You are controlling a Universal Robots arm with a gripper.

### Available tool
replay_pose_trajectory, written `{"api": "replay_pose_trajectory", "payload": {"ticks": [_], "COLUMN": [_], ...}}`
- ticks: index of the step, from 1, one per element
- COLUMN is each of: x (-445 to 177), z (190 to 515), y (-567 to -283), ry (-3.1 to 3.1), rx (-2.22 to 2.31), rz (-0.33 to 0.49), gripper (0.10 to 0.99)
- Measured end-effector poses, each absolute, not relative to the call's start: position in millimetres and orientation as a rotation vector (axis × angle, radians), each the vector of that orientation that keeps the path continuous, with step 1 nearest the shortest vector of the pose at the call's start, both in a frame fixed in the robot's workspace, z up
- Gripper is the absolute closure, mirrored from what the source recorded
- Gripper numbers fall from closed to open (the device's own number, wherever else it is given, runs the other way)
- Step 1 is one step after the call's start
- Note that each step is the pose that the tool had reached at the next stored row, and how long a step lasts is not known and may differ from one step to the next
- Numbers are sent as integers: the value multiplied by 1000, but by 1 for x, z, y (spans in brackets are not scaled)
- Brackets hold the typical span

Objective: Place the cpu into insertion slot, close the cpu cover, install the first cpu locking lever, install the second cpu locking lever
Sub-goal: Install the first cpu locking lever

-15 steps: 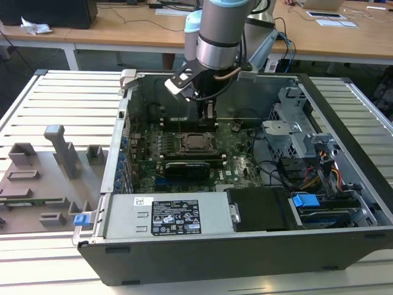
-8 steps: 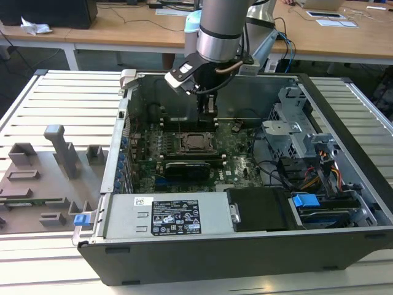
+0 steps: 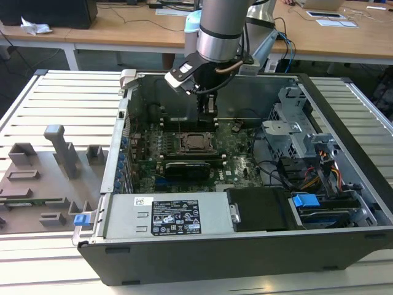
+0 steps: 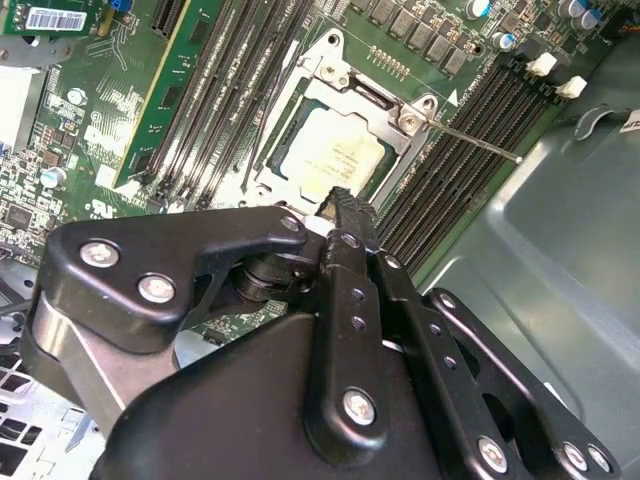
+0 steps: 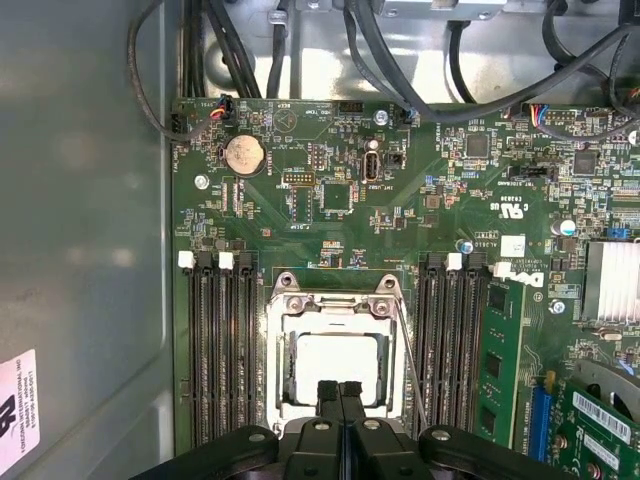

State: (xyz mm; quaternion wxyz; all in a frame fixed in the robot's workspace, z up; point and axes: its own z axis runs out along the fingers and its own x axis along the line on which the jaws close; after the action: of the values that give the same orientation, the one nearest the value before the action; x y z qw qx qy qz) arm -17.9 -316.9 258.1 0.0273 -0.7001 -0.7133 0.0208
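The cpu point(image 5: 335, 362) lies flat in its socket on the green motherboard point(image 5: 330, 190), its pale metal top showing through the square opening. The silvery cpu cover point(image 5: 274, 350) lies down around it. A thin locking lever rod point(image 5: 410, 360) runs along one side of the socket, and in the second wrist view this lever point(image 4: 470, 140) reaches out over the memory slots. My gripper point(image 5: 340, 388) hangs just above the socket's edge, its black fingers pressed together and holding nothing. From outside, the gripper point(image 3: 207, 107) stands over the cpu point(image 3: 195, 142) inside the open case. The second wrist view has the gripper point(image 4: 345, 200) beside the cpu point(image 4: 340, 155).
Black memory slots point(image 5: 215, 340) flank the socket on both sides. The grey case wall point(image 5: 80, 200) rises close by. Cables point(image 5: 400, 60) cross beyond the board. A power supply point(image 3: 178, 215) fills the case's near side. Grey fixtures point(image 3: 61, 150) stand on the table at the exterior view's left.
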Motion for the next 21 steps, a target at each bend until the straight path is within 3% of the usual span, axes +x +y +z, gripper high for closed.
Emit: {"api": "replay_pose_trajectory", "payload": {"ticks": [21], "x": [-18], "z": [258], "y": [-317], "ry": [-2473], "rx": [-1857], "rz": [75], "gripper": [980]}}
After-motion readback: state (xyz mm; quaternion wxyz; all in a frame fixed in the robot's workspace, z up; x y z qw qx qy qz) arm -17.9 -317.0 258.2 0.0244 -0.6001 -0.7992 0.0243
